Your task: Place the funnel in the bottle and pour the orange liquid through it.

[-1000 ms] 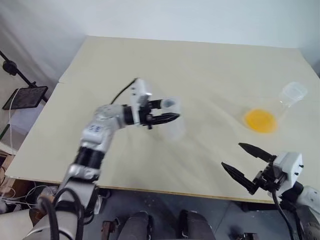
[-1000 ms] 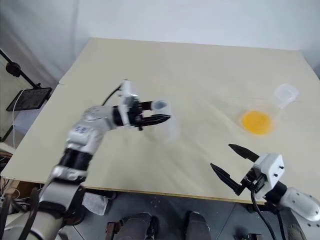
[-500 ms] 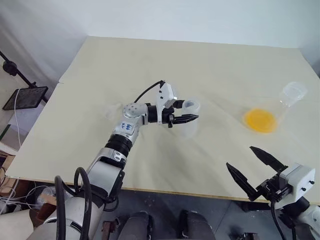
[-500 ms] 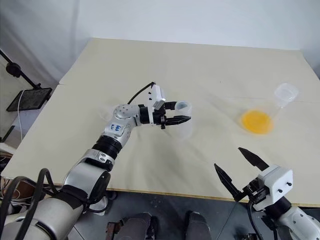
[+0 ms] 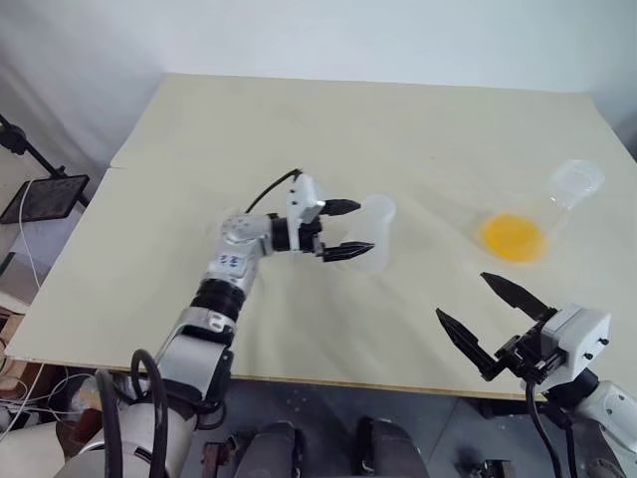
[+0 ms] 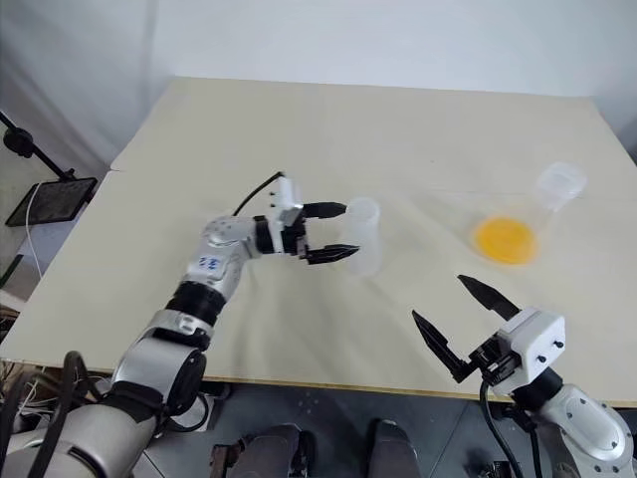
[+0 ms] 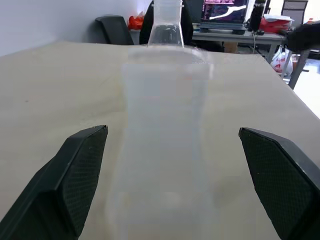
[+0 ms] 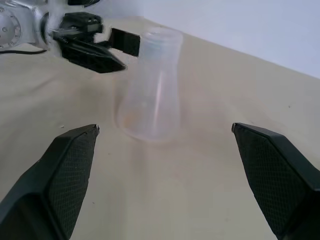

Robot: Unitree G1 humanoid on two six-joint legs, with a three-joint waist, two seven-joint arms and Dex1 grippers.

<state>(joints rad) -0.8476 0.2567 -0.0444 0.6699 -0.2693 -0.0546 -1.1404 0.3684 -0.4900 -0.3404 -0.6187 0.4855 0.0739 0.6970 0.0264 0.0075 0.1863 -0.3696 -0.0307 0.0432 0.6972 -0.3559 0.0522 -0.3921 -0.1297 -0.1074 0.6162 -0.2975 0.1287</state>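
Frosted bottle [image 5: 372,235] stands just beyond the open left tool's [image 5: 343,229] fingers.

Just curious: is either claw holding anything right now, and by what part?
Nothing is held. The left gripper stands open just short of the bottle without touching it; the right gripper is open too.

No writing I can read anywhere right now. There's a small blue mark on my left forearm [image 5: 230,262], but it's too tiny to make out, and the monitor [image 7: 223,10] in the background shows only blurred colours.
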